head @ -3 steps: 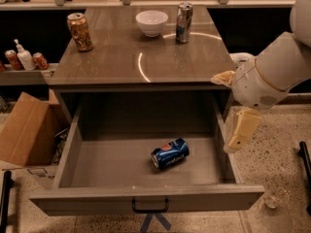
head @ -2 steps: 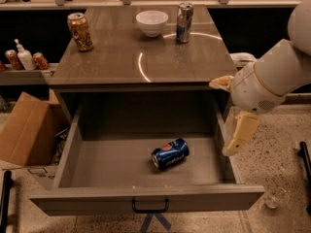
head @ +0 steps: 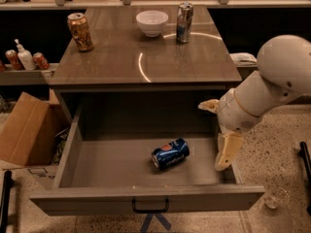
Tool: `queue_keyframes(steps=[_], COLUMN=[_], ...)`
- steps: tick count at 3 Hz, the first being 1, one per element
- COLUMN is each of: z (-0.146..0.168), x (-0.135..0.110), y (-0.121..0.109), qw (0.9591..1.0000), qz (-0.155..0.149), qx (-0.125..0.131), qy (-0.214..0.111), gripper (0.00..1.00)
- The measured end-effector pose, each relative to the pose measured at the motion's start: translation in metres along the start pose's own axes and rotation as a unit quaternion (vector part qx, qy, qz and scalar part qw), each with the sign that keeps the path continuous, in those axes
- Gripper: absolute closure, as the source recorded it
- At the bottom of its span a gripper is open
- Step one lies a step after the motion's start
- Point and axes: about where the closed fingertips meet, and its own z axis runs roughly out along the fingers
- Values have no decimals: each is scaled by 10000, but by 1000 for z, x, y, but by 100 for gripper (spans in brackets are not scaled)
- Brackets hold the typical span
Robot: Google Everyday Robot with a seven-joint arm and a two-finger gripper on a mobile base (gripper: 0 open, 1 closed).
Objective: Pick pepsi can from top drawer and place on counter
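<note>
The pepsi can (head: 170,153) lies on its side on the floor of the open top drawer (head: 146,197), right of the middle. The counter (head: 116,62) tops the cabinet above the drawer. My gripper (head: 213,136) hangs over the drawer's right side, to the right of the can and apart from it. Its two cream fingers (head: 227,150) are spread wide and hold nothing. The white arm reaches in from the right.
On the counter stand an orange-gold can (head: 80,31) at the back left, a white bowl (head: 151,22) and a taller silver-blue can (head: 184,22). A cardboard box (head: 24,130) sits on the floor at the left. A shelf at the left holds red cans and a bottle (head: 24,58).
The arm and gripper have moved down, over the drawer's right side. The pepsi can has not moved.
</note>
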Motion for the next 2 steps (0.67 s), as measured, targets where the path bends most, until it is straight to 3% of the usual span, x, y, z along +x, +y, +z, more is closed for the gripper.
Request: queue_keyframes(steps=[2], z=[58], x=[17], y=[-15], qw=[9996], qz=[-172], qx=[-208], qy=[-76], gripper=[0])
